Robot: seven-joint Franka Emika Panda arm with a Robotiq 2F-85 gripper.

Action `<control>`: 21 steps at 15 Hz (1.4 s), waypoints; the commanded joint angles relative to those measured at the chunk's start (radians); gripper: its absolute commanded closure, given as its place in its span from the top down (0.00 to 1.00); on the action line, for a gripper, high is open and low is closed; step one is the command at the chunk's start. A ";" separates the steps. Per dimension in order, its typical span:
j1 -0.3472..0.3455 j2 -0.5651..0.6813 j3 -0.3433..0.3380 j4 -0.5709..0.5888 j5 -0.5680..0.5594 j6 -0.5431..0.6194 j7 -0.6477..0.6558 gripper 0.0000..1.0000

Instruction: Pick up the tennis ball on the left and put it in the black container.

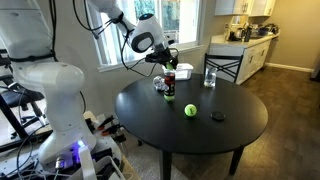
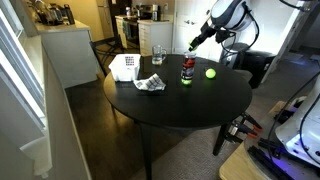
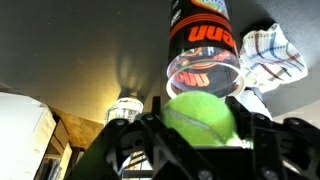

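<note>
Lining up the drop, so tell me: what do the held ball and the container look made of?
The tennis ball in the jaws: fuzzy, matte yellow-green felt, by its nap. The black container: probably glossy plastic; its mouth looks clear with highlights, under a dark label with red lettering.
</note>
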 commanded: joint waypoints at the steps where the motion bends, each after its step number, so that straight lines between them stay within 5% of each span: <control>1: 0.027 0.032 -0.010 0.029 0.090 -0.024 -0.087 0.39; 5: 0.025 0.063 -0.006 0.044 0.149 -0.041 -0.131 0.39; 6: 0.023 0.070 -0.004 0.047 0.161 -0.044 -0.140 0.89; 10: 0.016 0.087 -0.001 0.060 0.194 -0.072 -0.157 1.00; 21: 0.014 0.049 0.003 0.052 0.222 -0.095 -0.166 1.00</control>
